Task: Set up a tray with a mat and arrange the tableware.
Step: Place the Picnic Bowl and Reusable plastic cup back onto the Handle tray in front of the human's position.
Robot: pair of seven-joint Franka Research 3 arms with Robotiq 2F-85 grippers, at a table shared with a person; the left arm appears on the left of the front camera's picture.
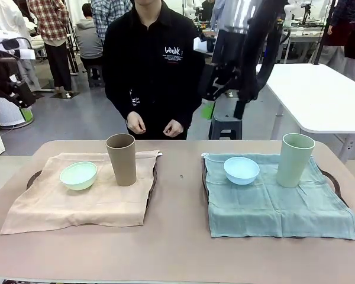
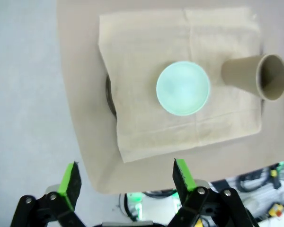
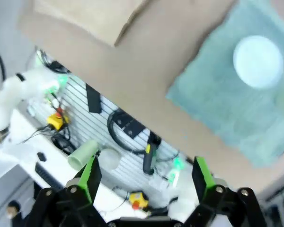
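On the left tray (image 1: 32, 178) a beige mat (image 1: 77, 201) carries a pale green bowl (image 1: 78, 175) and an upright brown cup (image 1: 122, 158). The right tray (image 1: 334, 180) has a blue-green mat (image 1: 278, 207) with a light blue bowl (image 1: 241, 170) and a pale green cup (image 1: 295, 160). My left gripper (image 2: 127, 175) is open high above the table's left edge, looking down on the green bowl (image 2: 183, 88) and brown cup (image 2: 255, 78). My right gripper (image 1: 223, 110) is raised above the near side, open (image 3: 146, 176), with the blue bowl (image 3: 258, 61) far below.
A person in black stands at the far edge with both hands (image 1: 155, 126) held near the waist, off the table. A bare strip of table (image 1: 178, 195) runs between the two trays. A white table (image 1: 325, 94) stands behind on the right.
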